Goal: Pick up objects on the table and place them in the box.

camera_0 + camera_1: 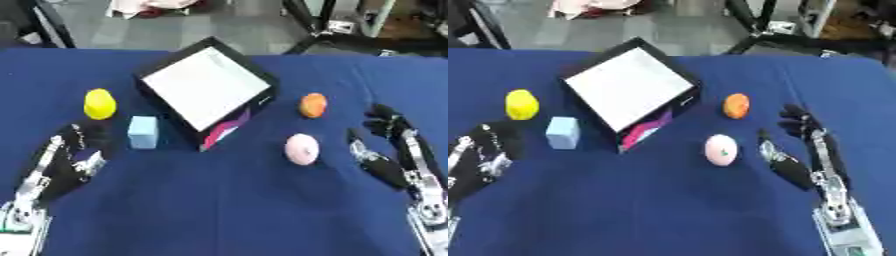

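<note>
A black box (206,86) with a white inside sits tilted at the table's middle back. To its left lie a yellow rounded object (100,103) and a light blue cube (143,132). To its right lie an orange ball (312,105) and a pink egg-shaped object (302,148). My left hand (72,159) hovers open at the lower left, just left of the blue cube. My right hand (391,147) is open at the right, its thumb a short way right of the pink object, holding nothing.
A blue cloth (219,210) covers the table. A pink patch (224,131) shows on the box's near side. Beyond the far edge are grey floor and black stand legs (317,30).
</note>
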You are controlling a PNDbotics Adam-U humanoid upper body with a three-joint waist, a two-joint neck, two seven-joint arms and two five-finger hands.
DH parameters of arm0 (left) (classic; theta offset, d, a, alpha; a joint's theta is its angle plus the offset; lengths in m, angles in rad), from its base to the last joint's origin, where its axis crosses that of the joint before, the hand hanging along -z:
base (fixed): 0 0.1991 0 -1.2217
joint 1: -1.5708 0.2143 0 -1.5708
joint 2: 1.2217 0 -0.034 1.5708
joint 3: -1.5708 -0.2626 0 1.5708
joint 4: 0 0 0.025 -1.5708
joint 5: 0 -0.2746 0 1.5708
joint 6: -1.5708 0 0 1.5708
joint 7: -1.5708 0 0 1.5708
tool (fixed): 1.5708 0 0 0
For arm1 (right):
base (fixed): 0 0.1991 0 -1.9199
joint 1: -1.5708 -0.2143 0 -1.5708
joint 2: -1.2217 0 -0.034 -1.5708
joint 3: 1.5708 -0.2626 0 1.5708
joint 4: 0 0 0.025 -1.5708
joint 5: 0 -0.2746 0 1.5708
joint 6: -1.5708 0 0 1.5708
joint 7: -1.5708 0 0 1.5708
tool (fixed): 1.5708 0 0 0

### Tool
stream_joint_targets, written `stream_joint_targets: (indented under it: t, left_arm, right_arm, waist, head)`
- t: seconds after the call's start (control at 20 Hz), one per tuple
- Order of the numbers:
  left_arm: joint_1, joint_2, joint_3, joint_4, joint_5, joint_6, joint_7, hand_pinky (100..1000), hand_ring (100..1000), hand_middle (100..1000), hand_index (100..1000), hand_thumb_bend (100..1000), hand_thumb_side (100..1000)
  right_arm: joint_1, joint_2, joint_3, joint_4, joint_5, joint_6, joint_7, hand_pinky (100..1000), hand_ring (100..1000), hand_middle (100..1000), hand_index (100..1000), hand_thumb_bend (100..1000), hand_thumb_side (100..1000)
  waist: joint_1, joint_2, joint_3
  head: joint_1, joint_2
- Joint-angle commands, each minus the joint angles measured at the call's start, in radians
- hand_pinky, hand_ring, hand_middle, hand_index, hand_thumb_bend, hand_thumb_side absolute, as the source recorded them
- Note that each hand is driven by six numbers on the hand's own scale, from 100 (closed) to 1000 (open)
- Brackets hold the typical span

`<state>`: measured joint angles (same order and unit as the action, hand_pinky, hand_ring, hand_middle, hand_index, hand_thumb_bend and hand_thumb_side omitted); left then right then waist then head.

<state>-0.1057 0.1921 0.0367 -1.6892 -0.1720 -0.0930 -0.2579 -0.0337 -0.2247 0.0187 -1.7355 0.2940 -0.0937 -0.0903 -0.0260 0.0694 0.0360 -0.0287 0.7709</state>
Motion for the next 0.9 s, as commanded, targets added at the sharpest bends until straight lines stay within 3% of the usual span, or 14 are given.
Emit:
stream_joint_targets:
  t: [0.05, 0.6, 0.9]
  left_arm:
    - [-0.005, 0.007, 0.007, -0.014, 0.001, -0.002, 0.002, 723, 724, 682, 766, 492, 505]
    - [-0.009, 0.022, 0.011, -0.016, -0.004, -0.002, 0.004, 725, 724, 683, 767, 491, 504]
    - [-0.068, 0.159, 0.041, -0.04, -0.081, 0.003, 0.023, 748, 732, 701, 792, 506, 492]
  right_arm:
    - [-0.005, -0.012, -0.005, -0.013, -0.007, 0.001, -0.001, 817, 776, 776, 900, 259, 336]
    - [-0.005, -0.012, -0.004, -0.013, -0.007, 0.0, 0.0, 817, 776, 776, 899, 257, 338]
    - [0.0, -0.023, -0.004, -0.01, -0.006, 0.001, 0.0, 817, 776, 776, 899, 257, 337]
  waist:
    - [0.005, -0.03, 0.001]
    - [0.004, -0.031, 0.001]
    - [0.014, -0.033, 0.002]
  head:
    - [-0.001, -0.001]
    - [0.0, -0.001]
    - [-0.006, -0.001]
